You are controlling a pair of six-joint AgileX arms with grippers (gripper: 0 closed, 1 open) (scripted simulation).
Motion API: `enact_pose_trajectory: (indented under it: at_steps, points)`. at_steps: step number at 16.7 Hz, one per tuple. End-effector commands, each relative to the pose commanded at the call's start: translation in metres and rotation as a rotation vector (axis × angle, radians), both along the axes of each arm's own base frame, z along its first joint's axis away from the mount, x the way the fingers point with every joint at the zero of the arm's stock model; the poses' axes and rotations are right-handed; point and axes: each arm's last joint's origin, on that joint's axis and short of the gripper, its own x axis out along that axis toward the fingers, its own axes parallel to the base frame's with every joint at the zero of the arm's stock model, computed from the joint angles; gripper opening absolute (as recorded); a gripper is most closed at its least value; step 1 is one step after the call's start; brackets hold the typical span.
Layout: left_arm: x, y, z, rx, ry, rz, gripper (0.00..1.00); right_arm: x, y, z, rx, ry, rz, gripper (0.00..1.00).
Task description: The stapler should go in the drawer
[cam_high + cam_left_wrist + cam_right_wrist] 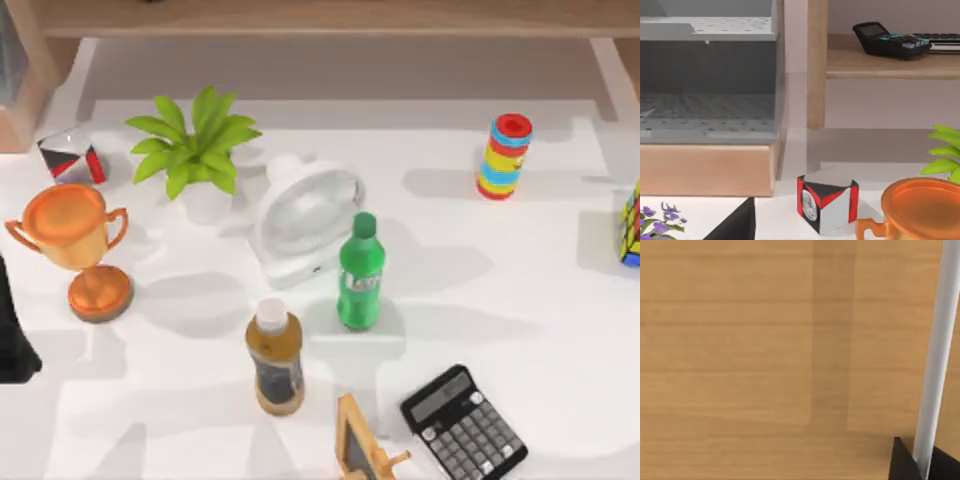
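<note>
The stapler is out of view. A grey open-shelved unit stands on a wooden block in the left wrist view, and nothing lies in it. In the top view this shelved unit [15, 70] sits at the table's far left corner. My left gripper [12, 335] is a dark shape at the table's left edge, just below the orange trophy [80, 240] and facing the shelved unit. The dark fingers of my right gripper [901, 462] show over the drawer's wooden front, on both sides of its slim bar handle [937, 355].
A red-and-white cube [70, 157] sits at back left; a potted plant [195, 150], white fan [305, 220], green bottle [360, 275] and brown bottle [275, 360] crowd the middle. A calculator [463, 425] and small easel [358, 445] lie at the front. A ringed toy [505, 157] stands at back right.
</note>
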Motion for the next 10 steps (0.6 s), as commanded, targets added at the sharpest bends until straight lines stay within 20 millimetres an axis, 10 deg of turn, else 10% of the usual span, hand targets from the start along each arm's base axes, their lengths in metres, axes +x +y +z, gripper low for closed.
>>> enact_pose_trajectory:
  at_steps: [10]
  points:
    - [0.000, 0.000, 0.000, 0.000, 0.000, 0.000, 1.00, 0.036, 0.000, 0.000, 0.007, 0.006, -0.005, 0.00]
